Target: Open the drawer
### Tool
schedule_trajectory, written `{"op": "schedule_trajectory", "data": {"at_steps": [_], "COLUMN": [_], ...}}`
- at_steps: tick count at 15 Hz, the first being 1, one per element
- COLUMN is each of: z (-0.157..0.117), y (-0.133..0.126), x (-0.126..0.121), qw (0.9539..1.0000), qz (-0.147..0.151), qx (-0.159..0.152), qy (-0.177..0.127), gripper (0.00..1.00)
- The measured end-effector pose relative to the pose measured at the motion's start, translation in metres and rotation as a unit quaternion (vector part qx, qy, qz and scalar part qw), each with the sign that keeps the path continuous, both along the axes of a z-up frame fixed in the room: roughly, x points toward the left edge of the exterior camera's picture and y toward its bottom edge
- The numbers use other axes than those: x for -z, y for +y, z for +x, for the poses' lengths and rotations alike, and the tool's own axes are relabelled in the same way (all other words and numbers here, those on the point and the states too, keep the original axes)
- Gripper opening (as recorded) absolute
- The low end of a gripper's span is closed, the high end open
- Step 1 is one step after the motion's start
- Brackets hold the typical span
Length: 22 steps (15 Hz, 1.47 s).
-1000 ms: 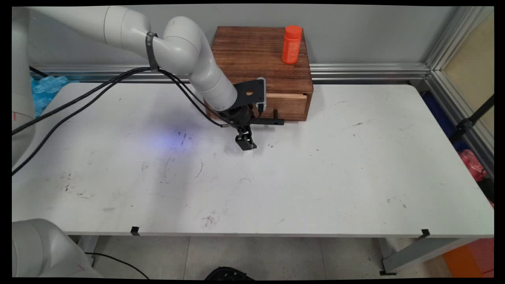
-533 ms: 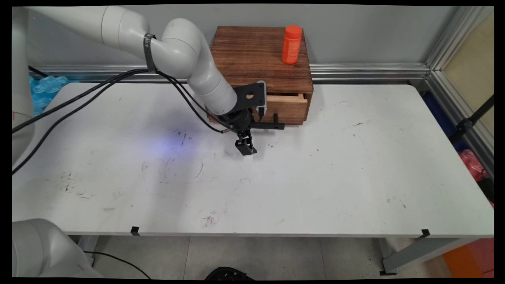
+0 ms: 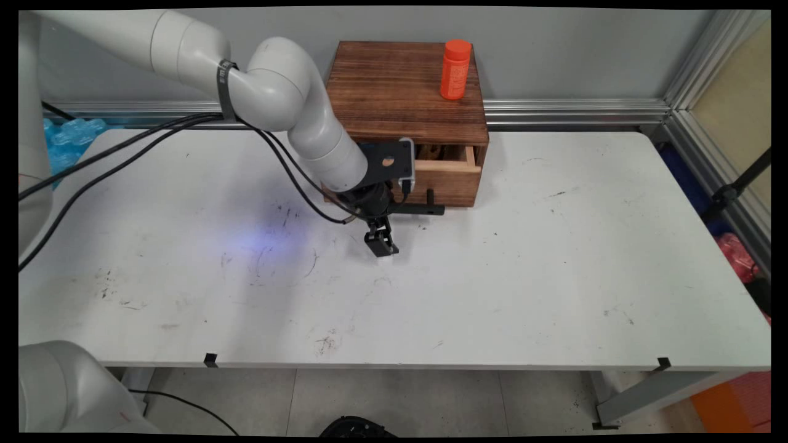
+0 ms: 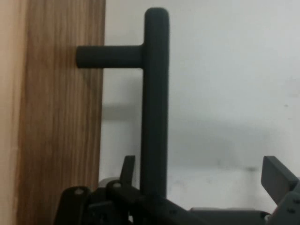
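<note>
White table (image 3: 492, 295): gripper (image 3: 380, 245) hooks black handle (image 4: 154, 103) of wooden drawer (image 3: 448, 178).

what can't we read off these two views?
- Drawer contents: main view shows only a dark sliver; the box top covers the rest.
- Handle lower end: hand view, hidden behind the gripper linkage.
- Bottle label: main view, too small.

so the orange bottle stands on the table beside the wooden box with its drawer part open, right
No: the orange bottle stands on top of the wooden box, not on the table, as the main view shows. Its drawer is part open.
</note>
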<state>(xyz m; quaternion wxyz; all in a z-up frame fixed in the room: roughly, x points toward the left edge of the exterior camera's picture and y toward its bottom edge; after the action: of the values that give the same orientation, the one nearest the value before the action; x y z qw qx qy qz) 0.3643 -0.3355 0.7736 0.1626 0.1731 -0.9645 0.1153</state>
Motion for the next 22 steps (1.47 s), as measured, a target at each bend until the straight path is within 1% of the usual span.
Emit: {"op": "schedule_trajectory", "data": {"at_steps": [7,13,22], "z": [-0.008,-0.016,-0.022], "y": [0.021,0.028,0.034], "x": [0.004,0.001,-0.01], "qw": [0.9999,0.9999,0.9996], "qz": [0.014,0.016,0.014], "qx": [0.002,-0.002,-0.019], "qy": [0.0,0.005,0.012], "gripper": [1.0,1.0,1.0]}}
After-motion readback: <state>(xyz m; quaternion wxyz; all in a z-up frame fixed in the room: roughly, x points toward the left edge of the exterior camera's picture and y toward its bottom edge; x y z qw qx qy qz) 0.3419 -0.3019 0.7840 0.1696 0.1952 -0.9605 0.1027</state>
